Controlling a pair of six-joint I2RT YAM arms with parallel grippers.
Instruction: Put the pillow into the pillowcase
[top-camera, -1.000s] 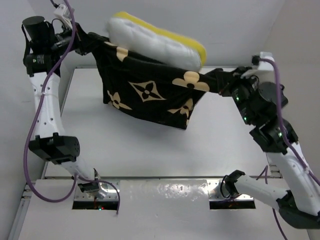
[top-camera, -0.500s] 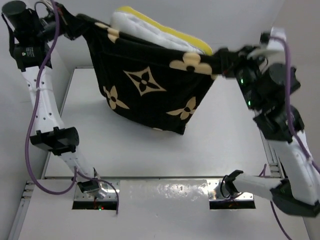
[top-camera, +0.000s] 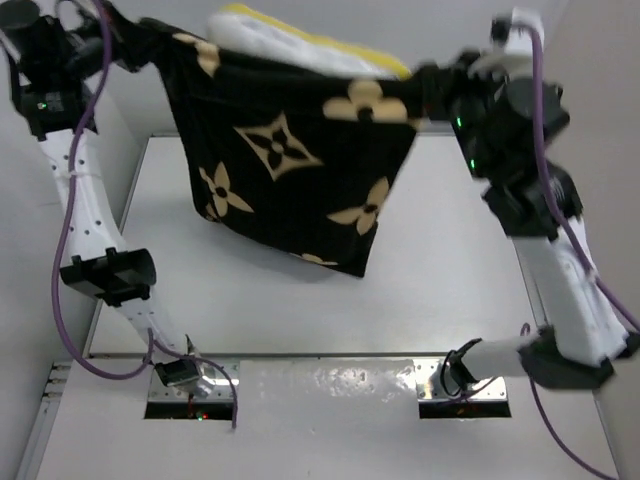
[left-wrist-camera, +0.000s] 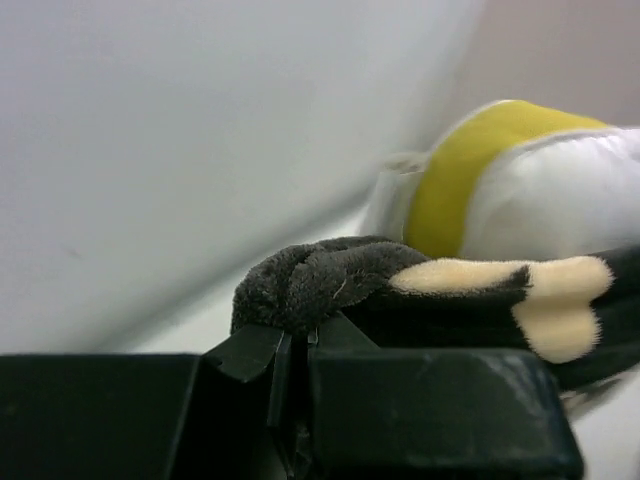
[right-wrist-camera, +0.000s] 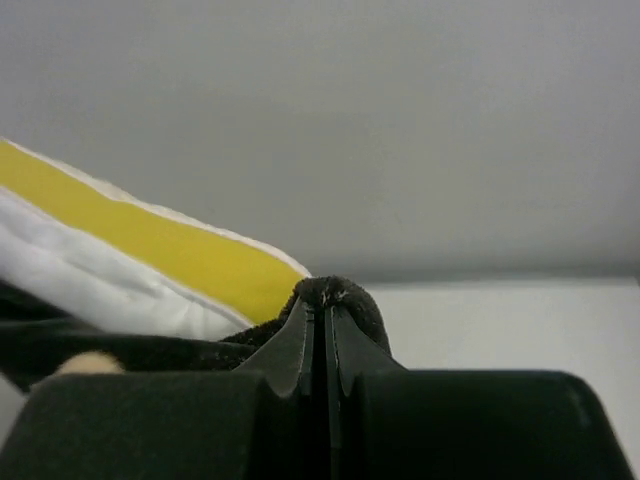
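The black pillowcase with tan flower motifs hangs in the air above the table, stretched between both arms with its mouth upward. The pillow, cream-white with a yellow-green band, sticks out of that mouth; only its top strip shows. My left gripper is shut on the case's left top corner, where dark plush bunches over the fingertips. My right gripper is shut on the right top corner, with plush pinched between the closed jaws. The pillow's yellow band lies just beyond each grip.
The white table lies below the hanging case, with white walls at the back and left. Both arm bases sit at the near edge. Purple cables run along both arms.
Both grippers have risen and drawn apart, pulling the case taut. The pillow has sunk deeper into the case, so less white shows above the rim.
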